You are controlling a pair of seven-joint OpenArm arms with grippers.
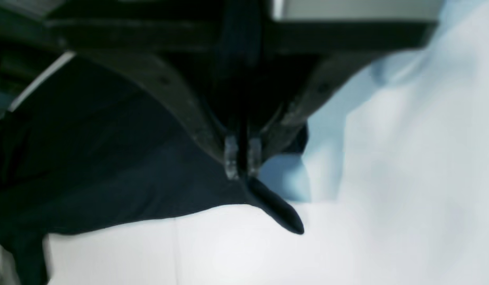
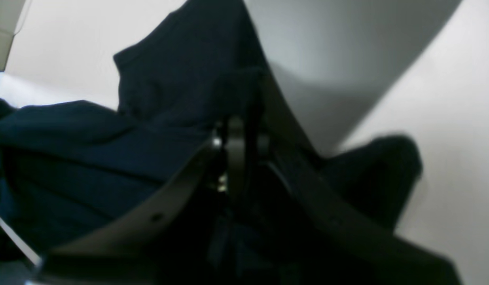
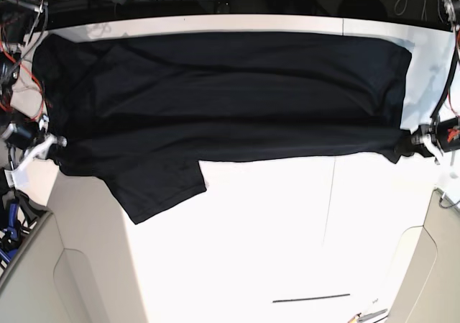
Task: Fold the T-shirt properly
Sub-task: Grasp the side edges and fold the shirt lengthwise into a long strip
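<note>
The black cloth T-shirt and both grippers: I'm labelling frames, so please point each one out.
Black cloth T-shirt (image 3: 230,93): base view, middle of the spread body.
Left gripper (image 1: 243,168): left wrist view, between the fingers pinching cloth.
Right gripper (image 2: 238,138): right wrist view, between the fingers pinching cloth.

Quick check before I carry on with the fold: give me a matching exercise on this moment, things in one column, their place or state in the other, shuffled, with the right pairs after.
Things:
1. left gripper
2. right gripper
3. T-shirt
4. sleeve

Place or state:
A. stretched across the far part of the table
B. shut on cloth at the base view's left
C. lies below the front fold
D. shut on a cloth corner at the base view's right

Pairs: 1-D, 2-B, 3-A, 4-C
</note>
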